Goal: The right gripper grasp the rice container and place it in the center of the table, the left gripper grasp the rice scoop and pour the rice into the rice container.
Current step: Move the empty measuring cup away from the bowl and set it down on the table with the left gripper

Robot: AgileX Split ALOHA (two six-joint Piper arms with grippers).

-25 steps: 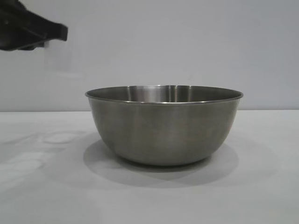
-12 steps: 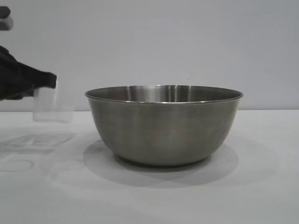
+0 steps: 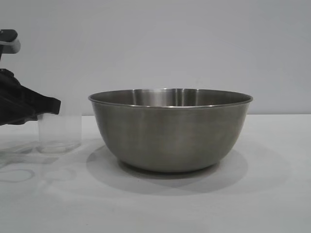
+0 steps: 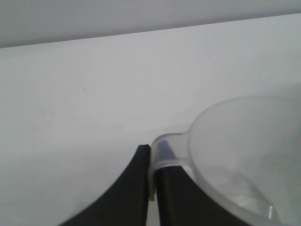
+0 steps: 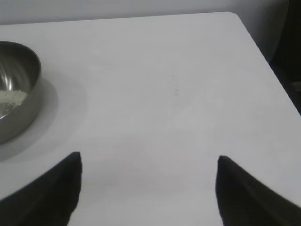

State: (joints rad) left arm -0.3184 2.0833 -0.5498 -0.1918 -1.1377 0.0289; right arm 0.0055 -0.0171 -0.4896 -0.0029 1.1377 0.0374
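Observation:
The rice container, a large steel bowl, stands in the middle of the table. In the right wrist view the rice container holds a small patch of rice. The rice scoop, a clear plastic cup, stands upright on the table left of the bowl and looks empty. My left gripper reaches in from the left at the scoop's side. In its wrist view the left gripper has its fingers close together on the handle of the rice scoop. My right gripper hangs open over bare table, away from the bowl.
The table's far edge and right corner show in the right wrist view, with a dark area beyond. Faint rings of light from the cup lie on the table at the left.
My left gripper has come down at the left with the scoop. The scoop hung above the table half a second ago and now stands on it. The bowl has not moved.

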